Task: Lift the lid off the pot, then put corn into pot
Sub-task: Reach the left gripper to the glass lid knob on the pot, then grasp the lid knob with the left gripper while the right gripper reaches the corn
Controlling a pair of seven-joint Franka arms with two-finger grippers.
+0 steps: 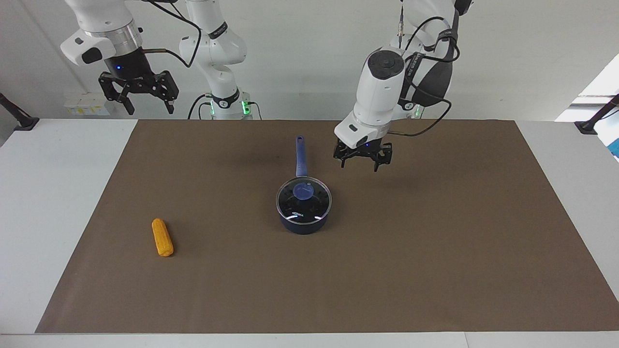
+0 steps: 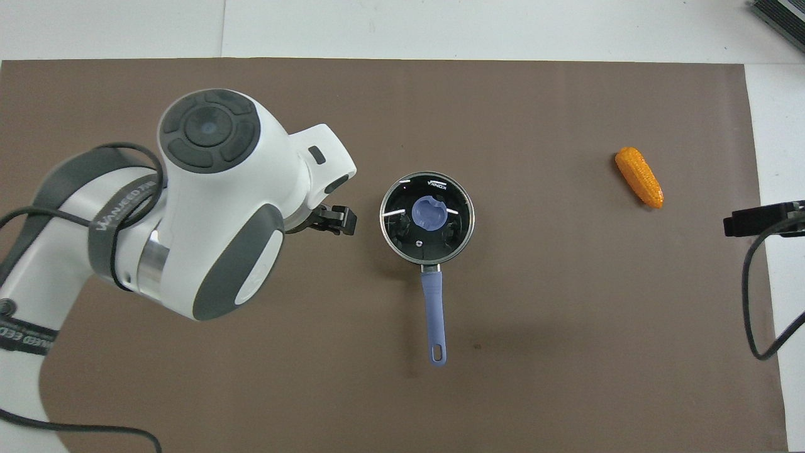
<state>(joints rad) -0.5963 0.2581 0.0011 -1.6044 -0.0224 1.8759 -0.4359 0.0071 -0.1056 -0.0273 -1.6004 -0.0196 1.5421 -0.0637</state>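
The pot (image 1: 302, 227) stands mid-mat, its long blue handle (image 1: 301, 157) pointing toward the robots. The glass lid (image 1: 314, 207) sits on it, with its blue knob (image 1: 303, 192) at the centre. In the overhead view the lid (image 2: 402, 233) covers the pot, and the handle (image 2: 434, 308) shows below it. The corn (image 1: 162, 237) lies on the mat toward the right arm's end, also seen from overhead (image 2: 638, 177). My left gripper (image 1: 359, 166) hangs open and empty over the mat beside the handle. My right gripper (image 1: 149, 105) is open, raised high, and waits.
A brown mat (image 1: 435, 251) covers most of the white table (image 1: 48, 193). In the overhead view the left arm's body hides most of the left gripper (image 2: 336, 220). Only a black part of the right gripper (image 2: 761, 221) shows at the edge.
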